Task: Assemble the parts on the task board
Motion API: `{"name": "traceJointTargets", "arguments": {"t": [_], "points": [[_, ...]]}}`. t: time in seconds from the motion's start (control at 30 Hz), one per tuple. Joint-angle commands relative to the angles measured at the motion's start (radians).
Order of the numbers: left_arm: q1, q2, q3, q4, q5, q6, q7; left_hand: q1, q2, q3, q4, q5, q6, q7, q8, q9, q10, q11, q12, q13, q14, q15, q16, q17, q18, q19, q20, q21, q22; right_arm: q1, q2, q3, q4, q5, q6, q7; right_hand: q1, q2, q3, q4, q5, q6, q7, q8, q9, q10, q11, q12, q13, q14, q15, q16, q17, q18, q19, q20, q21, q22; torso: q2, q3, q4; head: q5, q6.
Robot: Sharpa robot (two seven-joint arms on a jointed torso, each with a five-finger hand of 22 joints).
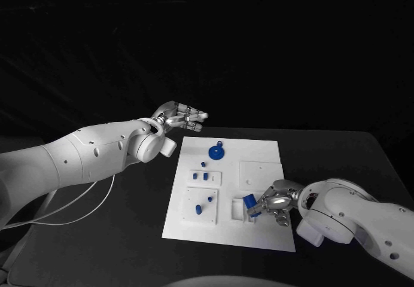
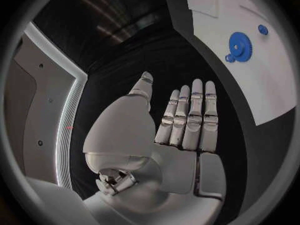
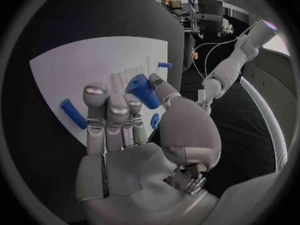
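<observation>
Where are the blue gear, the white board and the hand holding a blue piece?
blue gear (image 1: pixel 219 152): head view, on its toothed disc.
task board (image 1: pixel 259 149): head view, bare far part.
right hand (image 1: pixel 273 204): head view, on its middle.

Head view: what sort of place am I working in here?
Likely a robot lab test bench: a black table carries a white task board with small blue parts such as a gear, and the right wrist view shows equipment racks behind.

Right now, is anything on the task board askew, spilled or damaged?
Nothing stands out. The task board lies flat with small blue parts on it, the blue gear near its far end. The right hand holds a blue part; the left hand is open beside the board.
</observation>
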Motion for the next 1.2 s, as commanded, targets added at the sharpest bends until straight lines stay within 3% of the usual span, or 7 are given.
{"name": "traceJointTargets", "arguments": {"t": [0.03, 0.33, 0.47, 0.97, 1.13, 1.2], "points": [[0.000, 0.004, 0.000, 0.002, -0.011, 0.020, -0.002, 0.003, 0.001, 0.002, -0.002, 0.002, -0.004, 0.006, -0.002, 0.000, -0.008, -0.001, -0.004, 0.001, -0.008, -0.001, -0.003, -0.001, 0.008, 0.002, 0.008, 0.005, 0.001, 0.004, 0.014, -0.007, -0.011, -0.051, 0.031, -0.026, 0.011, 0.029, -0.019, 0.010, 0.007, 0.036, -0.027, 0.014, -0.003, 0.005, -0.009, -0.005, -0.002, 0.001, -0.009, -0.005, 0.003, -0.019, 0.049, -0.005, 0.003, 0.078, 0.001, 0.0009, 0.0006, 0.001, 0.001], [0.000, 0.004, -0.001, 0.007, -0.017, 0.027, -0.008, 0.002, -0.002, 0.003, 0.003, 0.000, -0.005, 0.007, -0.002, 0.000, -0.012, 0.000, -0.004, 0.001, -0.009, 0.000, -0.003, -0.001, 0.008, 0.002, 0.009, 0.005, 0.001, 0.025, 0.045, -0.048, -0.042, -0.103, 0.046, -0.030, -0.009, 0.026, -0.043, 0.063, -0.006, 0.045, -0.029, 0.014, -0.026, 0.011, -0.010, -0.005, -0.004, 0.002, -0.010, -0.007, 0.003, -0.020, 0.049, -0.006, 0.005, 0.078, 0.001, 0.0010, 0.0001, 0.005, -0.002], [0.001, 0.004, -0.001, 0.009, -0.020, 0.028, -0.010, 0.002, -0.002, 0.003, 0.004, 0.000, -0.005, 0.007, -0.002, 0.000, -0.012, 0.000, -0.004, 0.001, -0.009, 0.000, -0.003, -0.001, 0.009, 0.002, 0.009, 0.005, 0.001, 0.028, 0.057, -0.059, -0.054, -0.114, 0.054, -0.031, -0.017, 0.021, -0.046, 0.084, -0.010, 0.048, -0.028, 0.014, -0.039, 0.011, -0.010, -0.006, -0.006, 0.002, -0.009, -0.008, 0.003, -0.020, 0.049, -0.006, 0.005, 0.078, 0.001, 0.0016, -0.0006, 0.008, -0.003], [0.001, 0.002, -0.001, 0.013, -0.025, 0.035, -0.013, 0.005, -0.009, 0.004, 0.020, 0.000, -0.008, 0.009, -0.002, 0.000, -0.018, 0.001, -0.004, 0.001, -0.010, 0.000, -0.003, 0.000, 0.009, 0.001, 0.009, 0.004, 0.001, 0.034, 0.090, -0.072, -0.075, -0.135, 0.068, -0.032, -0.034, 0.001, -0.059, 0.132, -0.028, 0.054, -0.028, 0.015, -0.054, 0.012, -0.009, -0.008, -0.008, 0.002, -0.009, -0.008, 0.007, -0.020, 0.049, -0.005, 0.006, 0.078, 0.001, 0.0011, -0.0013, 0.013, -0.007], [0.001, 0.002, -0.001, 0.013, -0.026, 0.036, -0.014, 0.006, -0.011, 0.004, 0.026, 0.000, -0.009, 0.009, -0.002, 0.000, -0.019, 0.001, -0.004, 0.001, -0.010, 0.000, -0.003, 0.001, 0.009, 0.001, 0.009, 0.004, 0.001, 0.036, 0.094, -0.074, -0.075, -0.143, 0.072, -0.032, -0.033, -0.018, -0.105, 0.160, -0.029, 0.055, -0.027, 0.015, -0.057, 0.012, -0.008, -0.009, -0.009, 0.002, -0.009, -0.010, 0.006, -0.019, 0.049, -0.005, 0.004, 0.077, 0.001, 0.0011, -0.0017, 0.016, -0.009], [0.001, 0.002, -0.001, 0.014, -0.026, 0.036, -0.015, 0.006, -0.011, 0.004, 0.026, 0.000, -0.009, 0.009, -0.002, 0.000, -0.019, 0.001, -0.004, 0.001, -0.010, 0.000, -0.003, 0.001, 0.009, 0.001, 0.009, 0.004, 0.001, 0.037, 0.095, -0.075, -0.074, -0.152, 0.072, -0.032, -0.010, -0.023, -0.137, 0.196, -0.035, 0.056, -0.028, 0.014, -0.058, 0.011, -0.006, -0.011, -0.010, 0.001, -0.009, -0.013, 0.006, -0.018, 0.049, -0.005, 0.000, 0.077, 0.001, 0.0010, -0.0022, 0.018, -0.009]]}}
